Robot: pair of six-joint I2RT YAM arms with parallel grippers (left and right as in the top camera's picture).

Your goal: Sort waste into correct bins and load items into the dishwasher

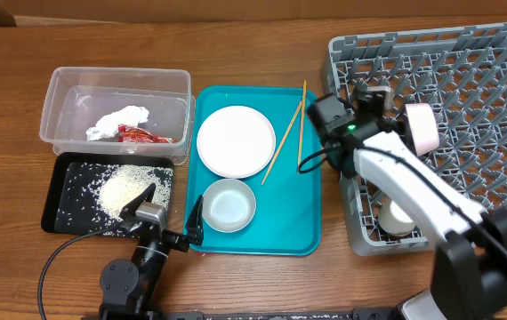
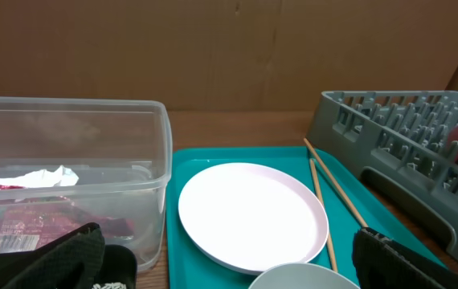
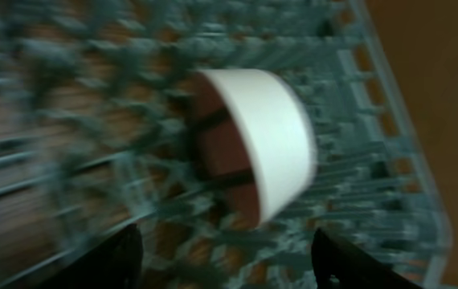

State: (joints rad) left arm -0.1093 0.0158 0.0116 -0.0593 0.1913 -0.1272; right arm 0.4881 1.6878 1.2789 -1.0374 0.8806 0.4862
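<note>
Overhead and left wrist show rice (image 1: 124,188) in the black tray (image 1: 53,218); tub (image 1: 116,73) holds tissue (image 1: 120,120), wrapper (image 1: 144,136). Left fingers (image 2: 60,258), right fingers (image 3: 104,265) spread.

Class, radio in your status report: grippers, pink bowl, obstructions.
Left gripper open, empty. Right gripper open over rack. Pink bowl on edge in rack. No obstruction seen.

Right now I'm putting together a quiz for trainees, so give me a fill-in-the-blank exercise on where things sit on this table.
The black tray holds loose ___.
The clear tub holds a tissue and a red ___.
The teal tray holds a plate, a white bowl and two ___.
The pink bowl sits in the grey ___.
Missing words: rice, wrapper, chopsticks, rack.
</note>
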